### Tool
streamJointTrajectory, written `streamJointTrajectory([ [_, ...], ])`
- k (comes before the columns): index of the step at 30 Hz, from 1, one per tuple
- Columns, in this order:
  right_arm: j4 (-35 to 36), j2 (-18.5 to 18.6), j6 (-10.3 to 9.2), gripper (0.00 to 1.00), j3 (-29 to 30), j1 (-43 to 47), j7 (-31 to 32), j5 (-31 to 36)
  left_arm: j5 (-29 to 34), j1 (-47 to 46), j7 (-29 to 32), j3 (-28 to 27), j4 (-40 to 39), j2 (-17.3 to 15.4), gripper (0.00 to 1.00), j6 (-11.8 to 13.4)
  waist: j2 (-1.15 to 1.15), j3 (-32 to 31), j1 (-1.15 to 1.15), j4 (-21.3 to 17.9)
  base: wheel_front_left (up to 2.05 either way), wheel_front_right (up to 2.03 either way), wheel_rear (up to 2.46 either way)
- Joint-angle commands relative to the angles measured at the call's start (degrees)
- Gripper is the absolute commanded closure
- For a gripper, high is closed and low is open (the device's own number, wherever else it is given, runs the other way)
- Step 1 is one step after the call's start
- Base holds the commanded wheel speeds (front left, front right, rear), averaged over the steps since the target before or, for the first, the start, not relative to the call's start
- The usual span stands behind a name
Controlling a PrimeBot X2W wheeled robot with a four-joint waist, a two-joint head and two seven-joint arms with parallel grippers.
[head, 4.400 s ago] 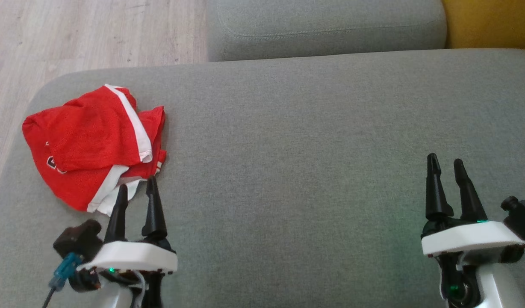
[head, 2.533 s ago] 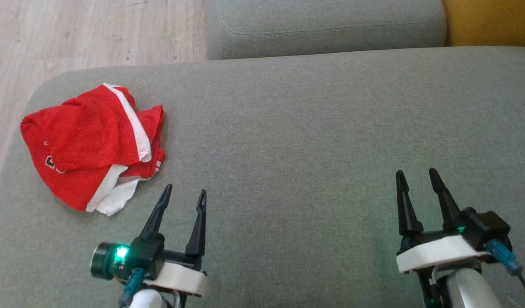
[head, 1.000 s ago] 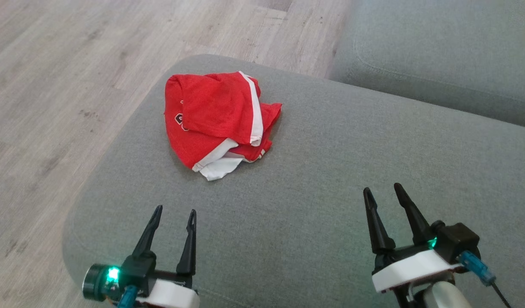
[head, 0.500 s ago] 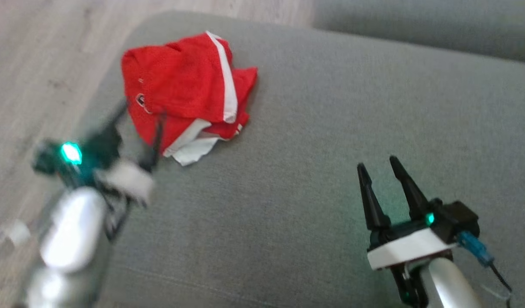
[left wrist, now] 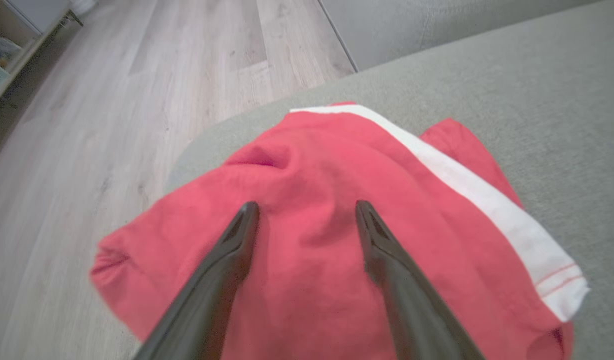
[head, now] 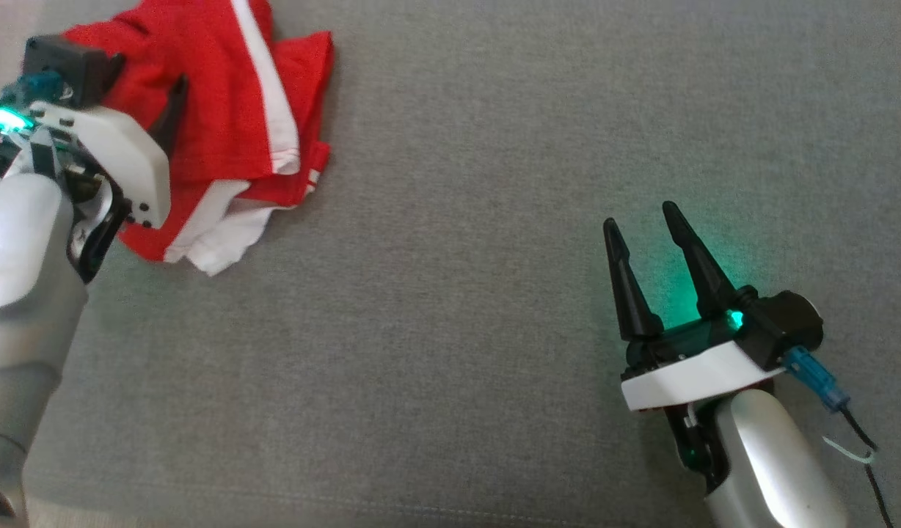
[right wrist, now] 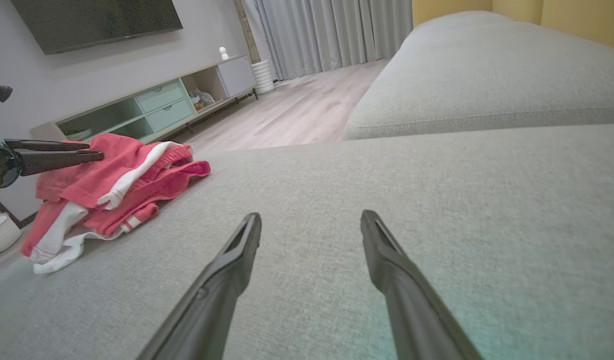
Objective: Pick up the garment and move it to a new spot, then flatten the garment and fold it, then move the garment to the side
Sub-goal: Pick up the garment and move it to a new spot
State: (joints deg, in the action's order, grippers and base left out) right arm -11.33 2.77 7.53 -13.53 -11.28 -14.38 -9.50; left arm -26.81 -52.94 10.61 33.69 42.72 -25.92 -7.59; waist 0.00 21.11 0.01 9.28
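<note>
Grey woven sofa seat (head: 494, 183), pale wood floor (left wrist: 137, 100) past its rounded edge, low cabinet (right wrist: 152, 107) by the far wall.

Step in hand: the pick-up, first of the task. Garment (left wrist: 312, 165) lies crumpled at the seat's corner, directly under and ahead of the left gripper (left wrist: 307, 207). Its jaws are spread wide, both tips over the top fold, nothing caught between them (contact with the cloth can't be confirmed).

Right gripper (head: 639, 216) is also spread and empty over bare seat, with the garment well off to the left of its jaws.

Next move, as judged: drop the left jaws into the bunched top layer and pinch a thick fold, not the loose white hem.

Cloth: thin red knit, white stripe and trim, soft, several limp layers. Likely to unfurl on lift.
</note>
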Motion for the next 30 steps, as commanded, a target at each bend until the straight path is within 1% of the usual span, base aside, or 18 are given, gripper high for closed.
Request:
streamJointTrajectory([
  [1, 2.0, 0.1, -0.04, 0.0, -1.4, -1.1, -0.6, 0.4, -1.9, -3.8, 0.9, 0.1, 0.2, -3.6, 0.0, 0.1, 0.0, 2.1, -0.01, -1.7, 0.0, 0.0, 0.0],
  [6, 1.8, 0.1, -0.04, 0.0, -1.6, -1.5, -0.6, 0.3, -7.5, -5.4, 4.1, 5.4, 3.8, -4.2, 0.0, 0.1, 0.0, 2.3, -0.01, -2.2, 0.0, 0.0, 0.0],
  [7, 1.8, 0.1, -0.04, 0.0, -1.7, -1.6, -0.6, 0.2, -8.3, -5.7, 4.0, 6.3, 4.1, -4.4, 0.65, 0.1, 0.0, 2.2, -0.01, -2.3, 0.0, 0.0, 0.0],
  [8, 1.7, 0.1, -0.04, 0.0, -1.7, -1.7, -0.6, 0.1, -9.0, -6.0, 3.3, 7.0, 4.2, -4.6, 1.0, 0.1, 0.0, 2.0, -0.01, -2.3, 0.0, 0.0, 0.0],
  [10, 1.5, 0.1, -0.04, 0.0, -1.5, -1.7, -0.6, 0.0, -10.5, -6.7, 1.0, 7.8, 4.0, -4.6, 1.0, 0.1, 0.0, 1.5, -0.01, -2.3, 0.0, 0.0, 0.0],
  [11, 1.5, 0.1, -0.04, 0.0, -1.5, -1.7, -0.6, 0.0, -10.5, -6.7, 1.0, 7.8, 4.0, -4.6, 1.0, 0.1, 0.0, 1.5, -0.01, -2.3, 0.0, 0.0, 0.0],
  [12, 1.4, 0.1, -0.04, 0.0, -1.4, -1.6, -0.6, -0.1, -11.1, -7.2, -0.7, 8.0, 3.8, -4.6, 1.0, 0.1, 0.0, 1.1, -0.01, -2.2, 0.0, 0.0, 0.0],
  [15, 1.2, 0.1, -0.04, 0.0, -1.1, -1.4, -0.6, -0.3, -11.0, -9.1, -7.7, 8.3, 3.5, -5.0, 1.0, 0.1, 0.0, -0.3, -0.01, -2.0, 0.0, 0.0, 0.0],
  [18, 1.0, 0.1, -0.04, 0.0, -0.9, -0.9, -0.6, -0.8, -11.8, -10.6, -15.1, 7.0, 2.9, -4.2, 1.0, 0.1, 0.0, -2.5, -0.01, -1.9, 0.0, 0.0, 0.0],
  [19, 0.8, 0.1, -0.04, 0.0, -0.8, -0.4, -0.6, -1.2, -12.3, -11.1, -18.7, 6.5, 2.0, -3.6, 1.0, 0.1, 0.0, -4.3, -0.01, -1.8, 0.0, 0.0, 0.0],
  [20, 0.7, 0.1, -0.04, 0.0, -0.7, -0.1, -0.6, -1.3, -12.4, -11.2, -19.9, 6.5, 1.4, -3.3, 1.0, 0.1, 0.0, -5.1, -0.01, -1.8, 0.0, 0.0, 0.0],
  [24, 0.6, 0.1, -0.04, 0.0, -0.3, 1.0, -0.6, -2.1, -12.7, -10.8, -21.9, 7.2, -2.1, -2.3, 1.0, 0.1, 0.0, -8.2, -0.01, -2.4, 0.0, 0.0, 0.0],
  [27, 0.7, 0.1, -0.04, 0.0, 0.2, 1.6, -0.6, -2.9, -13.1, -9.6, -21.5, 8.0, -5.5, -1.1, 1.0, 0.2, 0.0, -9.9, -0.01, -3.3, 0.0, 0.0, 0.0],
  [30, 1.0, 0.1, -0.04, 0.0, 0.5, 1.6, -0.6, -3.5, -13.7, -8.0, -20.4, 8.8, -9.5, 0.4, 1.0, 0.8, 0.0, -10.7, -0.01, -5.0, 0.0, 0.0, 0.0],
])
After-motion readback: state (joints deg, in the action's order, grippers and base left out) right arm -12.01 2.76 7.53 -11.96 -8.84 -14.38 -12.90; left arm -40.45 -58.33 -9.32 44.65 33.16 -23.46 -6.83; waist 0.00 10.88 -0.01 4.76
